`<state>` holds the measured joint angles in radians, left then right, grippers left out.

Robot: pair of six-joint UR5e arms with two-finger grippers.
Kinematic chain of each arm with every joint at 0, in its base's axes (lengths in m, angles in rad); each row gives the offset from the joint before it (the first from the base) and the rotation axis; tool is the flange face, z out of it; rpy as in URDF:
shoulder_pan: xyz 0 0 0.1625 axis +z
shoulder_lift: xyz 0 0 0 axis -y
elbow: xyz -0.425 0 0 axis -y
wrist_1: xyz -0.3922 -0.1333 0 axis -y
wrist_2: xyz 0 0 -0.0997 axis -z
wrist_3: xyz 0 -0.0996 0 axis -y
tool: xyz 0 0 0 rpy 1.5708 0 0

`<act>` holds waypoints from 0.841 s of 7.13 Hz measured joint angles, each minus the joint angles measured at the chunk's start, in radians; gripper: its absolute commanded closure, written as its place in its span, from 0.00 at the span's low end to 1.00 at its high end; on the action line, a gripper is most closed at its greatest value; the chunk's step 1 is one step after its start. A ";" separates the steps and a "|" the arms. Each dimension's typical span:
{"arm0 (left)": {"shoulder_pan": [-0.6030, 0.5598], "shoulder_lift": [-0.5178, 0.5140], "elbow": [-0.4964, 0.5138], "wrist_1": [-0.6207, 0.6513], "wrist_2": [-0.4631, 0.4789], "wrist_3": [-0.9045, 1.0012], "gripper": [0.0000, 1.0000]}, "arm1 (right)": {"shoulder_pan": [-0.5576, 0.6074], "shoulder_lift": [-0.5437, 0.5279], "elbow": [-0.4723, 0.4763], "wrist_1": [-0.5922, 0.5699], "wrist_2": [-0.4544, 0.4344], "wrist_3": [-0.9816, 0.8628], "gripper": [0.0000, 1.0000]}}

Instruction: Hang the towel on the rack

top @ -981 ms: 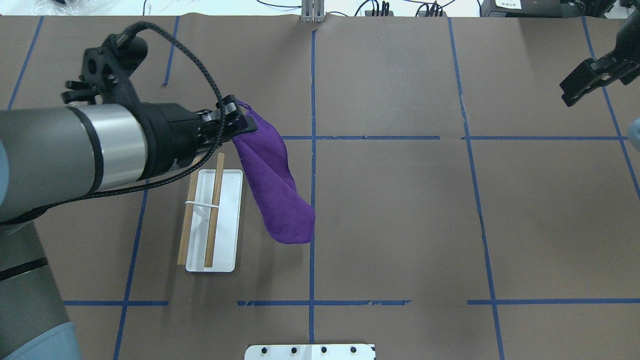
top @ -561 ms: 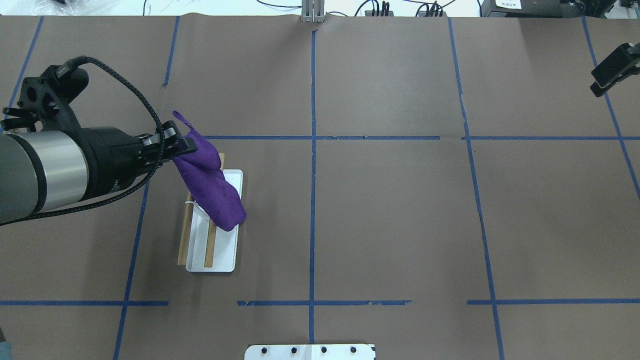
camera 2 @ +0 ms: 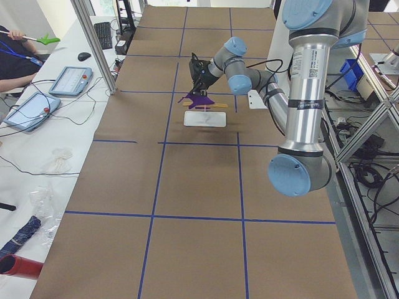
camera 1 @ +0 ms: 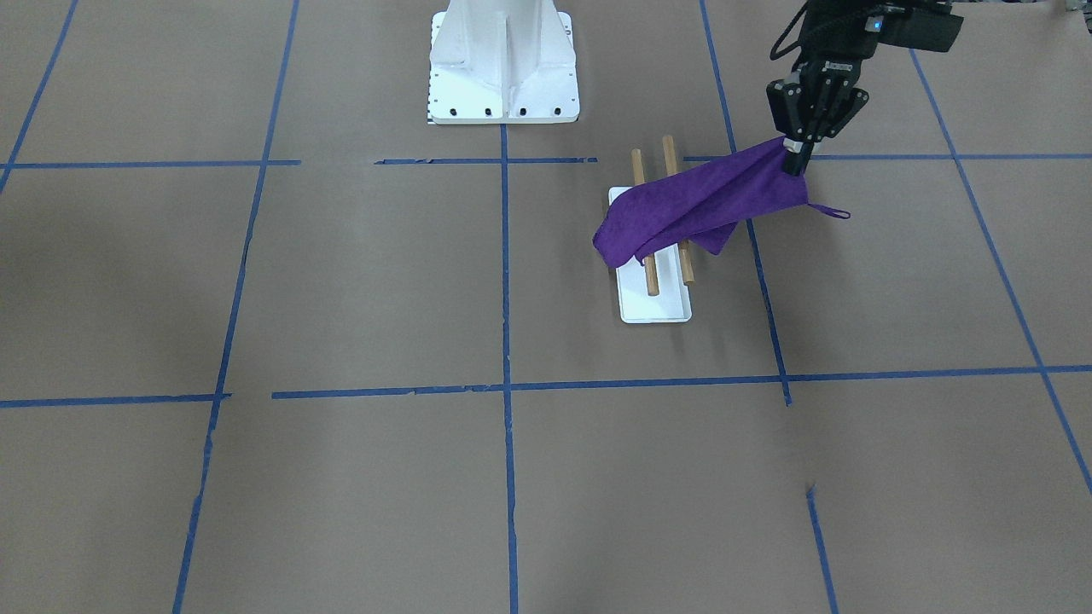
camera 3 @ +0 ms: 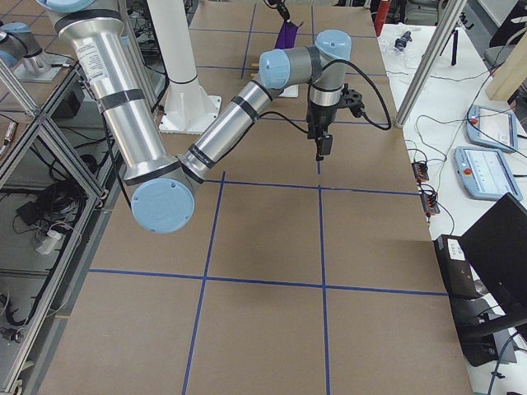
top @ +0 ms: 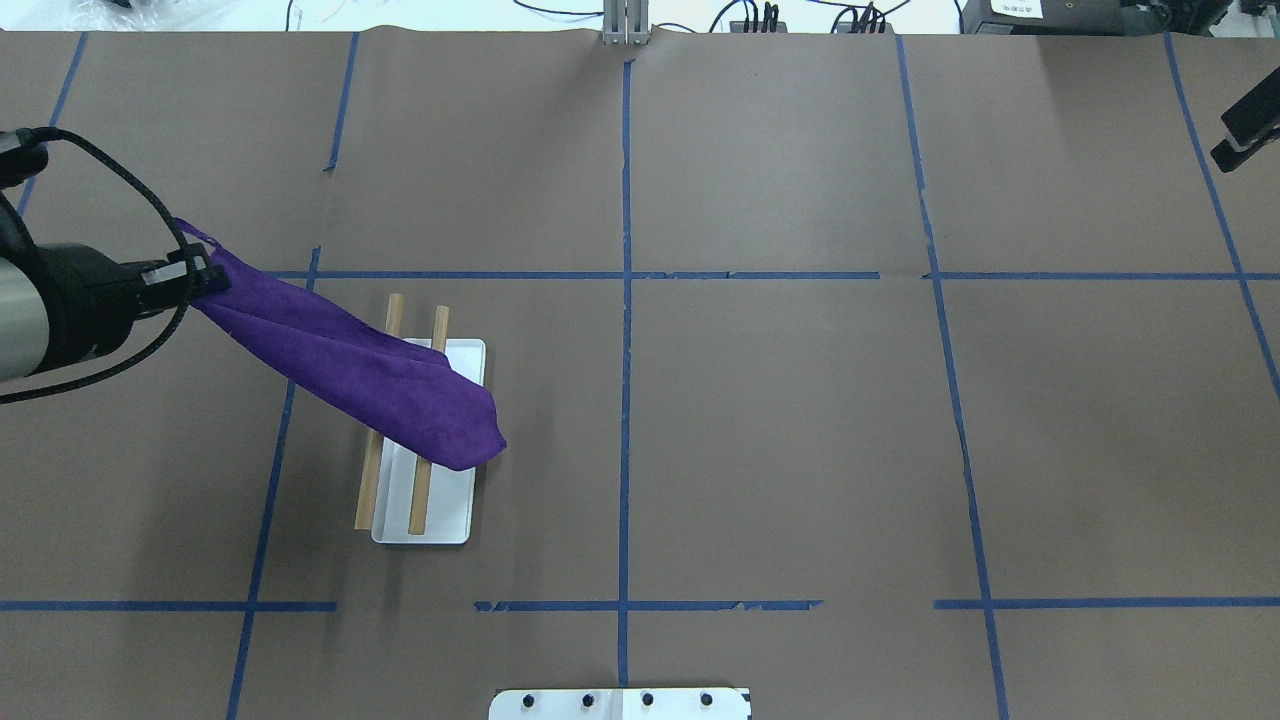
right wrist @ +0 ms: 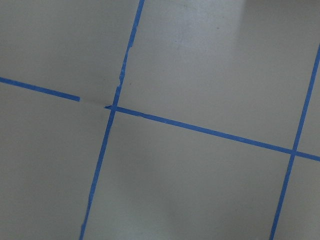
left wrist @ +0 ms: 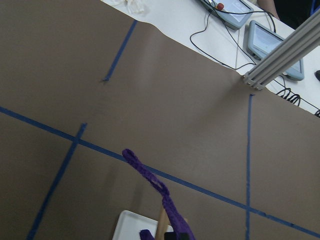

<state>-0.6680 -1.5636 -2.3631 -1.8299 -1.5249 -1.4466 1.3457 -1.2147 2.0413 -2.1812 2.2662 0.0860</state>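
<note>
The towel [top: 380, 375] is a deep-purple cloth stretched at a slant from my left gripper [top: 205, 280] down across the rack [top: 450, 510]. The rack is a white tray with two wooden bars. The towel lies over both bars, and its free end [top: 470, 440] hangs past the right bar over the tray. My left gripper is shut on the towel's corner, left of the rack. In the front view the left gripper [camera 1: 798, 158] holds the towel [camera 1: 699, 205] above the rack [camera 1: 657, 303], and the thin loop [camera 1: 832, 211] dangles. The right gripper [top: 1245, 125] shows only at the far right edge.
The robot's white base plate [top: 620, 703] sits at the near table edge. Blue tape lines cross the brown table cover. In the left wrist view the towel's loop [left wrist: 150, 175] hangs above a corner of the rack [left wrist: 130, 225]. An operator and tablets are beyond the table's far side.
My left gripper has moved left with the towel's corner, dragging the cloth from beside the rack to across both bars. The right gripper has drawn back towards the right edge.
</note>
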 measured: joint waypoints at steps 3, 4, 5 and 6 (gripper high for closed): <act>-0.011 0.067 0.079 -0.126 0.004 0.054 0.00 | 0.035 -0.023 -0.051 0.061 0.023 -0.019 0.00; -0.014 0.072 0.096 -0.140 -0.002 0.088 0.00 | 0.048 -0.047 -0.055 0.064 0.023 -0.046 0.00; -0.020 0.084 0.105 -0.145 -0.009 0.158 0.00 | 0.076 -0.087 -0.066 0.066 0.022 -0.115 0.00; -0.039 0.105 0.112 -0.147 -0.045 0.253 0.00 | 0.116 -0.126 -0.093 0.069 0.022 -0.203 0.00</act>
<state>-0.7066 -1.4583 -2.2515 -1.9765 -1.5701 -1.1941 1.4614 -1.3403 1.9486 -2.1126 2.2881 -0.1168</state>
